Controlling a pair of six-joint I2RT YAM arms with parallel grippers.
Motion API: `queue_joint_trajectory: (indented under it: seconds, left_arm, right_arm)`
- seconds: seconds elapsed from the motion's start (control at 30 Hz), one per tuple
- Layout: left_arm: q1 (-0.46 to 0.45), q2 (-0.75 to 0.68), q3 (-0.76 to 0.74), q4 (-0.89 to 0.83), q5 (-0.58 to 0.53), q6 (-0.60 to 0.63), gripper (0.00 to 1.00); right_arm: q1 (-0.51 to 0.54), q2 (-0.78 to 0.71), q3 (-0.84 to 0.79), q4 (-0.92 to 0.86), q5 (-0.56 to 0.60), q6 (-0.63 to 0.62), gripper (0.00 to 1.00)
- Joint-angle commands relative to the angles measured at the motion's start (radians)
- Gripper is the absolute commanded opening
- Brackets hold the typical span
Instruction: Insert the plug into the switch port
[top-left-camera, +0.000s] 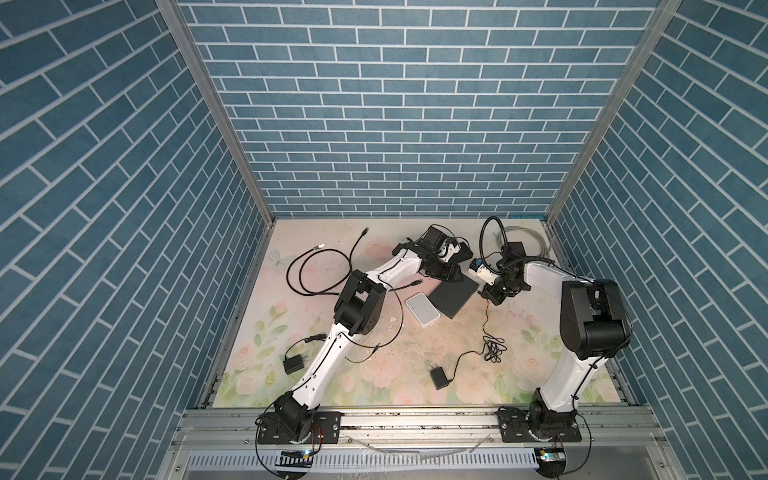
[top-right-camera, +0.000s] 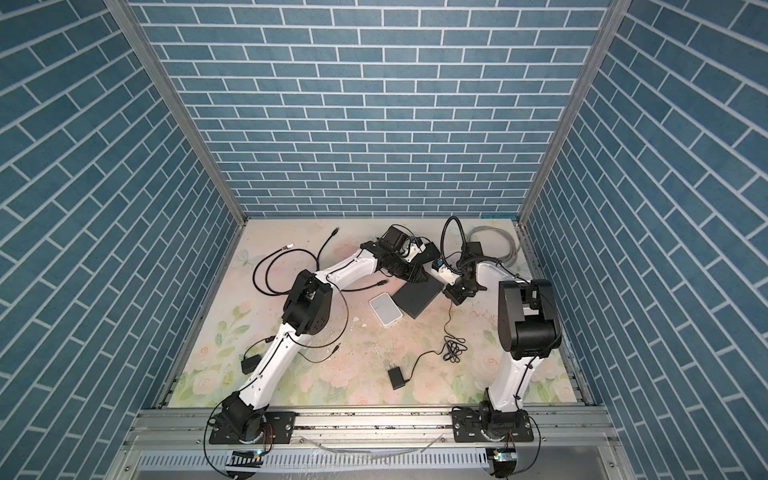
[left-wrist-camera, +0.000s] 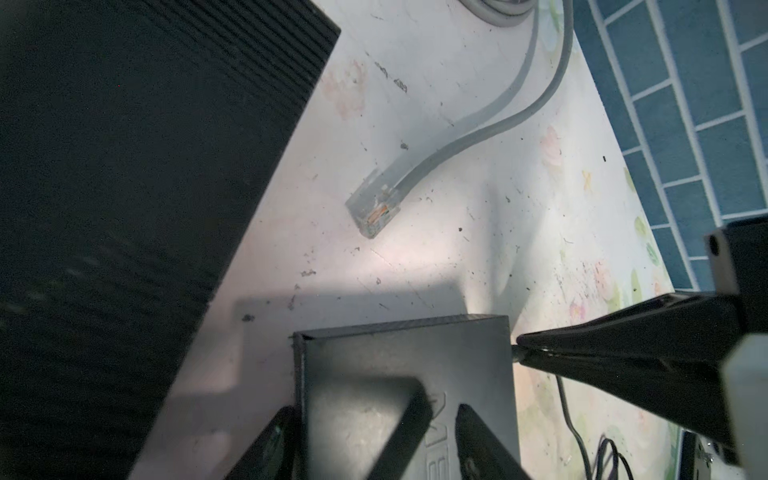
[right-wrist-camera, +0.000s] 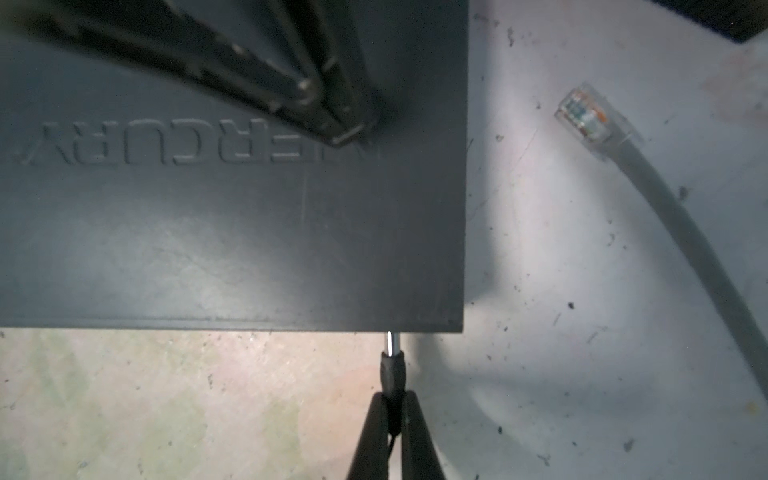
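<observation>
The switch is a flat dark grey box embossed MERCURY, seen mid-table in both top views. My right gripper is shut on the black barrel plug. The plug's silver tip meets the switch's side edge near a corner, and the port itself is hidden. In the left wrist view my left gripper stands over the switch with its jaws apart. One finger rests on the top face and the other sits beside an edge. My right gripper comes in from the side there.
A grey network cable with a clear connector lies just beyond the switch. A large dark ribbed box stands beside it. A white box, two black adapters and looped black cables lie on the floral mat.
</observation>
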Motion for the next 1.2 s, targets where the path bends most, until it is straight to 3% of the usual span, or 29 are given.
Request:
queue_joint_trajectory:
  seconds: [0.0, 0.7, 1.17]
  left_arm:
    - [-0.015, 0.022, -0.044, -0.066, 0.034, -0.052, 0.62]
    - [-0.015, 0.009, -0.069, -0.067, -0.016, -0.09, 0.59]
    - [-0.022, 0.006, -0.071, -0.071, 0.059, -0.079, 0.58]
  right_arm:
    - [0.002, 0.011, 0.042, -0.035, -0.057, -0.079, 0.0]
    - [0.009, -0.023, 0.001, -0.052, -0.062, -0.081, 0.0]
    - [0.011, -0.028, -0.035, 0.075, 0.019, -0.047, 0.0]
